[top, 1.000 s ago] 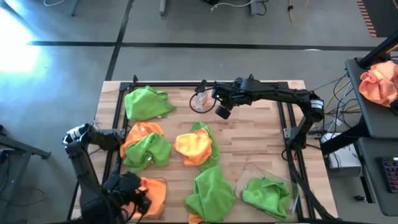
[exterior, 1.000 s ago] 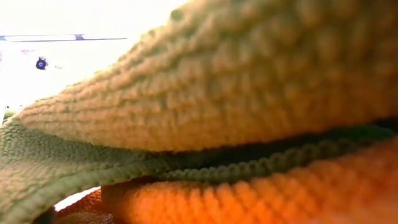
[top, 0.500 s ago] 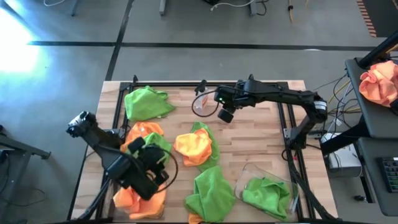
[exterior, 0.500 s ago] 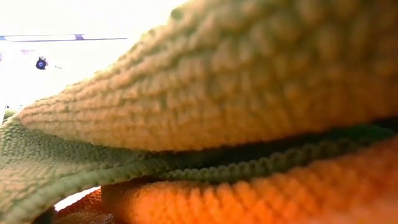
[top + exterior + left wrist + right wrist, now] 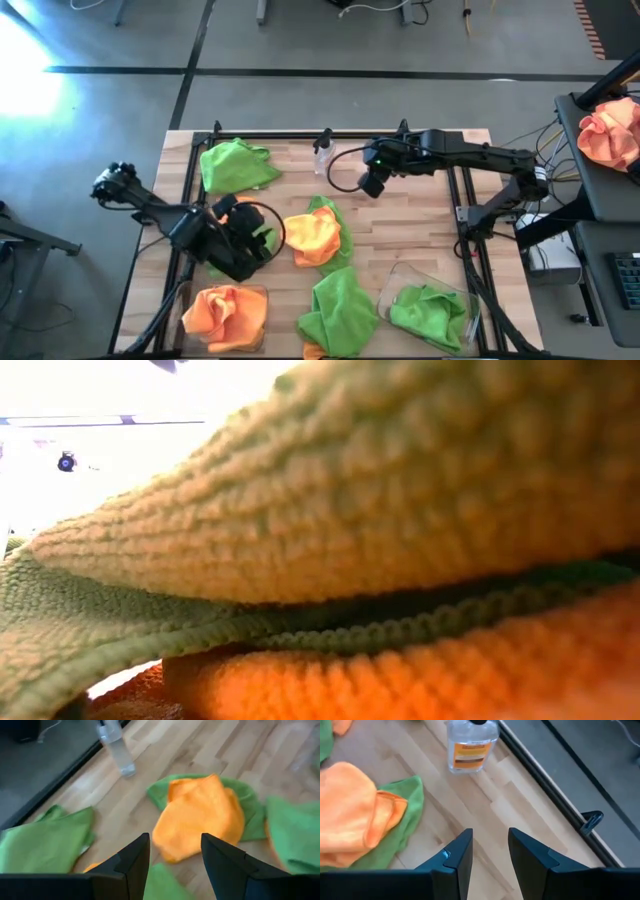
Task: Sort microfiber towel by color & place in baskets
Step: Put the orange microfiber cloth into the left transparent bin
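Below, left basket [image 5: 190, 300] holding orange towel [image 5: 225, 312], right basket [image 5: 400, 275] holding green towel [image 5: 430, 315], both grippers' jaws apart, empty.

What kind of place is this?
Probably a robotics lab or workshop: a wooden table on a grey concrete floor with tape lines, and cables beside a side desk.

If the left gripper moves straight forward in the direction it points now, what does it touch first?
Most likely the orange towel lying on a green towel at mid-table; it sits directly ahead of the open, empty left gripper, though depth is uncertain.
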### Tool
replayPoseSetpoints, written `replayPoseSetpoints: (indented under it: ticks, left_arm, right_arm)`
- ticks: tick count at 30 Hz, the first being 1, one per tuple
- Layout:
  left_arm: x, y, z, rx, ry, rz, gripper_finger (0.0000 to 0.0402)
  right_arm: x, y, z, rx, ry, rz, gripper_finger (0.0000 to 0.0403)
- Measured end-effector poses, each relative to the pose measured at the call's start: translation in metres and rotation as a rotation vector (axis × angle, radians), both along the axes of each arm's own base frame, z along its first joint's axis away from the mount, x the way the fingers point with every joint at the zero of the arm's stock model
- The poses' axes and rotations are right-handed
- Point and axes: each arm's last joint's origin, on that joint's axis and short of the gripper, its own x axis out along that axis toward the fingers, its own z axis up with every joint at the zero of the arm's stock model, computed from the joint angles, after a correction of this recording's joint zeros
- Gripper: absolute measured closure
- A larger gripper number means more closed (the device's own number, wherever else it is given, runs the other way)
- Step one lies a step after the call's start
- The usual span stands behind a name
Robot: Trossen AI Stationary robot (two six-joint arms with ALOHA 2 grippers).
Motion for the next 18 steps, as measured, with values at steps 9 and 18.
replayPoseSetpoints:
  ticks: [9,18]
  left_arm:
    - [0.02,0.022,-0.05,-0.11,-0.115,-0.083,0.024]
    - [0.045,0.044,-0.065,-0.167,-0.15,-0.23,0.024]
  right_arm:
    - [0.004,0.0,-0.004,-0.025,0.015,-0.02,0.0286]
    - [0.004,0.0,-0.005,-0.023,0.022,-0.021,0.0286]
